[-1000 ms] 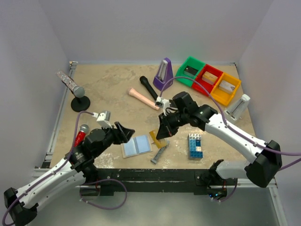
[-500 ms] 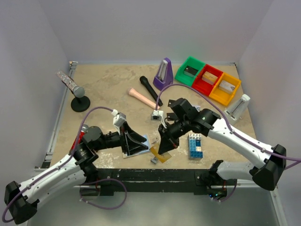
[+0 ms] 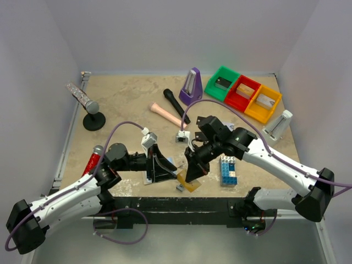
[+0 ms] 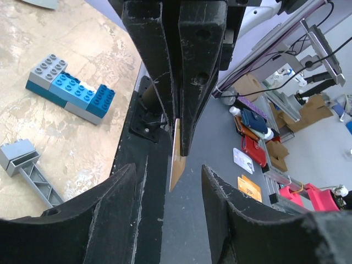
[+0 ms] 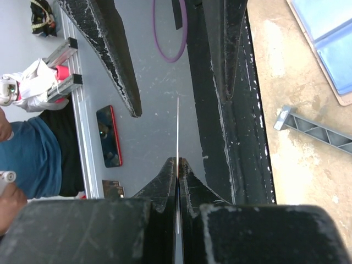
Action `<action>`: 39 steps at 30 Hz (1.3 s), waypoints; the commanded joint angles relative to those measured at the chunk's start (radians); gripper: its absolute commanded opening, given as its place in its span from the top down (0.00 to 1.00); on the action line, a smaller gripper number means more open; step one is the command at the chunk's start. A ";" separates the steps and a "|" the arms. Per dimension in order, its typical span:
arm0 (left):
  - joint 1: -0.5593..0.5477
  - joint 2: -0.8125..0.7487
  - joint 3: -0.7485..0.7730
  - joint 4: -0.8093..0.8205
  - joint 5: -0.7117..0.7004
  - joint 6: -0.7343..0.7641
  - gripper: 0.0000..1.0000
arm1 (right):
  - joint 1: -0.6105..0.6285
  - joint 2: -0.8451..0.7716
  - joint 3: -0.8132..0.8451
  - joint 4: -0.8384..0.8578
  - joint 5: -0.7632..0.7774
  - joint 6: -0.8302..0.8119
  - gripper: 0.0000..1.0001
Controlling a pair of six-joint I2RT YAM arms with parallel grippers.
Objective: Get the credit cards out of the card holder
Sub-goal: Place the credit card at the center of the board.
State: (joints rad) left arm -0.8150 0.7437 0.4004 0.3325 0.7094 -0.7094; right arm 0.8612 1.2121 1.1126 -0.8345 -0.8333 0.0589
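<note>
Right gripper [image 5: 177,163] jaws pinch a tan credit card [image 4: 176,159] past the tabletop's [image 3: 126,102] near edge; left gripper [image 3: 162,172] jaws gape wide beside the card holder [image 5: 335,55].

Left fingers [image 4: 93,220] are scuffed matt black plastic; table [image 4: 71,33] mottled, stone-like.

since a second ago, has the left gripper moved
Yes. In the top view the left gripper has moved right, closer to the blue brick stack.

On the sandy table [image 3: 126,99] lie the blue card holder [image 5: 333,44] near the front, toy bricks [image 3: 228,169] to its right, and bins [image 3: 236,99] far right.
</note>
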 commanded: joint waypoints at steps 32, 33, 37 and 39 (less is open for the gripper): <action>0.069 0.080 -0.020 -0.128 -0.548 -0.182 1.00 | -0.102 -0.364 0.004 0.000 0.663 0.232 0.32; 0.085 0.103 -0.020 -0.124 -0.576 -0.212 1.00 | -0.102 -0.402 -0.017 0.017 0.696 0.245 0.32; 0.140 0.242 -0.009 -0.044 -0.642 -0.295 1.00 | -0.103 -0.502 -0.094 0.046 0.746 0.269 0.32; 0.146 0.328 0.026 -0.010 -0.643 -0.303 1.00 | -0.102 -0.522 -0.134 0.061 0.740 0.286 0.33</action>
State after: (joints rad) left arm -0.6926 0.9543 0.3885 0.2501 0.1761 -0.9264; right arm 0.7582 0.7067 1.0504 -0.8356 -0.1967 0.2787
